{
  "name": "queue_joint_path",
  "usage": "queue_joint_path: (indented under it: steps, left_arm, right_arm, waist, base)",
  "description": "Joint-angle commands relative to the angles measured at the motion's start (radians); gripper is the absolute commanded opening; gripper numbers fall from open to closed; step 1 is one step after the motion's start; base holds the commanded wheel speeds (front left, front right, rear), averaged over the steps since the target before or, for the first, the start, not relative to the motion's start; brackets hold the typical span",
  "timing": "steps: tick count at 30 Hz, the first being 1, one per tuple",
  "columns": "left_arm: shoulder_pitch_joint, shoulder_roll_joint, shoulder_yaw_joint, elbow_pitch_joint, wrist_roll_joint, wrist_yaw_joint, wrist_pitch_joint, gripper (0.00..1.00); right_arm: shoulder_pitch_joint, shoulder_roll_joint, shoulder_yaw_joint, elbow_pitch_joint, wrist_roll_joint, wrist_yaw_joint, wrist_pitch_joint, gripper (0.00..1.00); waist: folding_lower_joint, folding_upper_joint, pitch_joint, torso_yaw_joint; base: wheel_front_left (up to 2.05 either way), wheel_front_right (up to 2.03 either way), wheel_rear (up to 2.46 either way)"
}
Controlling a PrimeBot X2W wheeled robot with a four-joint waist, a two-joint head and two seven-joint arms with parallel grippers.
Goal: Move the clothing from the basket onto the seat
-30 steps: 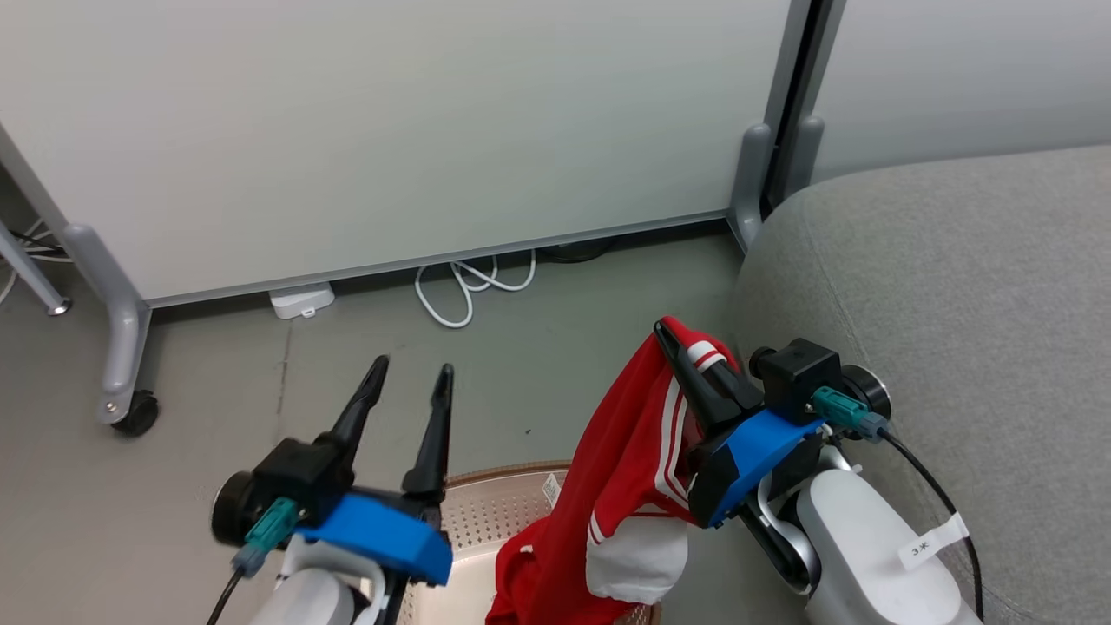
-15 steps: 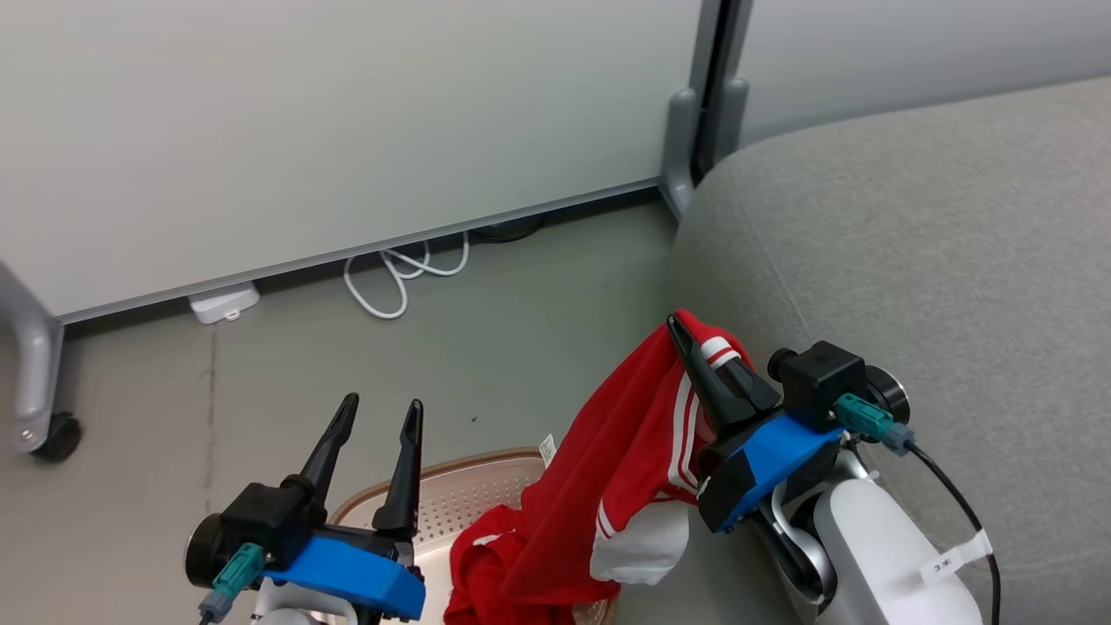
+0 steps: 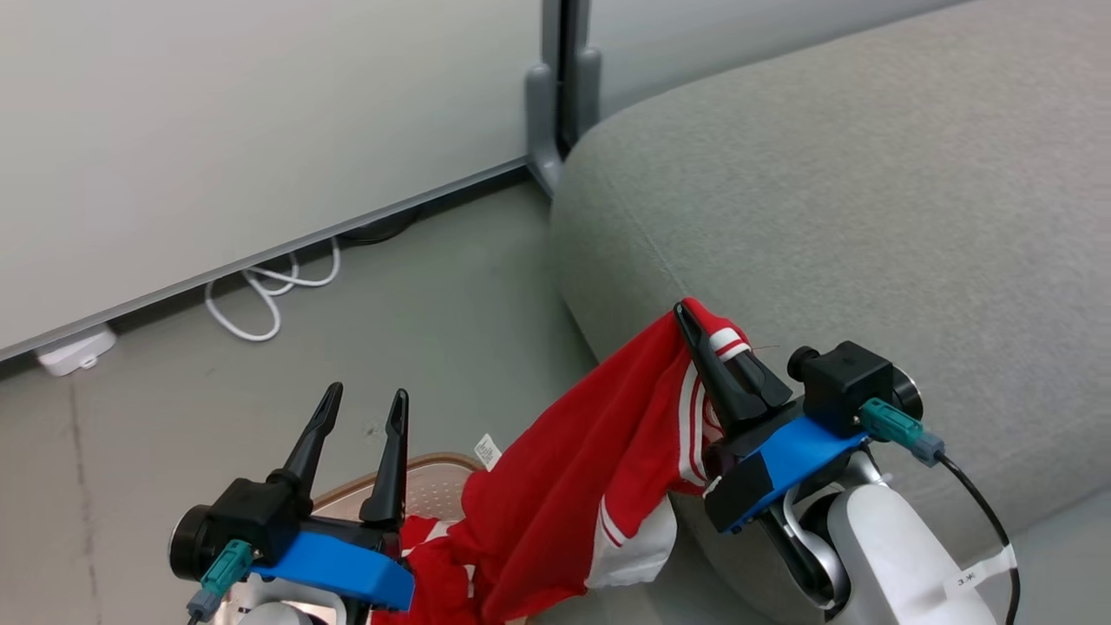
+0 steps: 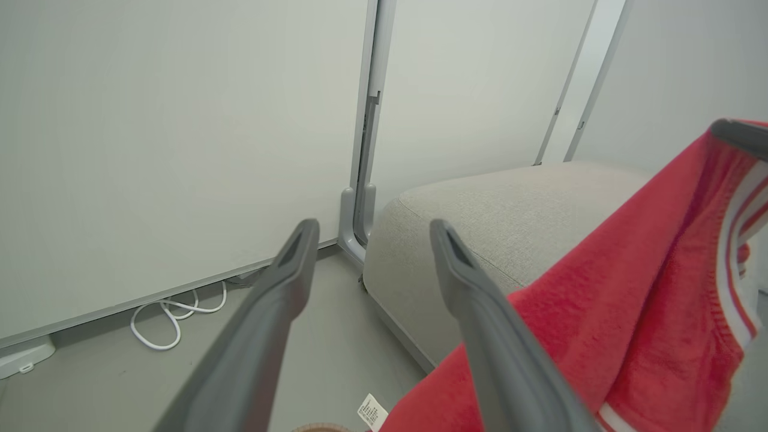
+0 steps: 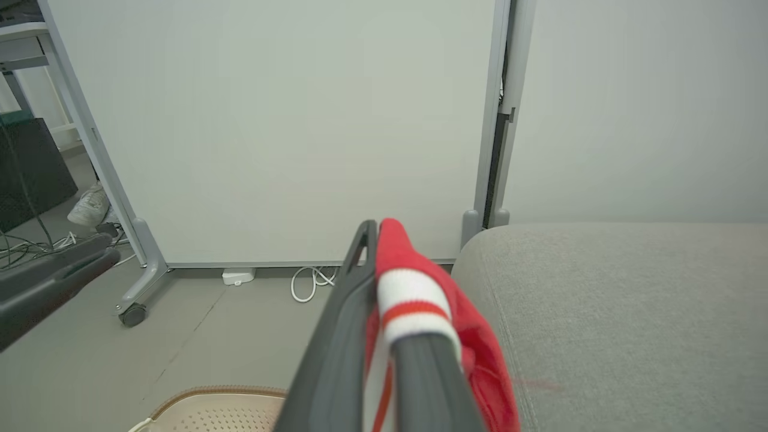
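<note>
The red clothing is clamped at its white-striped cuff between the closed fingers of the right claw, which is raised just at the front edge of the grey seat. From that pinch the garment is stretched long and slanting, down and left to the basket, where its lower end is bunched. The left claw is held wide and empty beside it.

Soft, fleecy cloth for the clothing; coarse matt weave on the seat; smooth perforated plastic for the basket; matt, perhaps plastic, on the fingers.
</note>
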Motion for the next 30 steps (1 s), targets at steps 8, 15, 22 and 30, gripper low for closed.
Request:
queue_joint_path:
  steps: [8,15,22,30]
  left_arm:
    - [-0.013,-0.005,0.018,0.002,0.026,-0.018,-0.005,1.0]
    - [-0.018,-0.018,0.019,0.003,0.036,-0.027,-0.005,1.0]
    - [-0.026,-0.027,0.001,0.011,0.045,-0.032,-0.005,1.0]
    - [-0.042,-0.027,-0.002,0.007,0.051,-0.037,-0.005,1.0]
  right_arm:
    - [0.037,-0.001,-0.027,-0.042,-0.014,0.0,0.006,0.0]
    - [0.05,-0.001,-0.049,-0.05,-0.032,0.0,0.015,0.0]
    - [0.036,-0.001,-0.073,-0.054,-0.038,0.0,0.019,0.0]
    - [-0.093,-0.001,-0.131,-0.059,-0.091,0.0,0.068,0.0]
  waist:
    - [0.0001,0.0,0.025,-0.116]
    - [0.0001,0.0,0.032,-0.144]
    - [0.0001,0.0,0.043,-0.125]
    - [0.0001,0.0,0.069,-0.096]
  base:
    - [0.0,0.0,0.0]
    - [0.0,0.0,0.0]
    - [0.0,0.0,0.0]
    - [0.0,0.0,0.0]
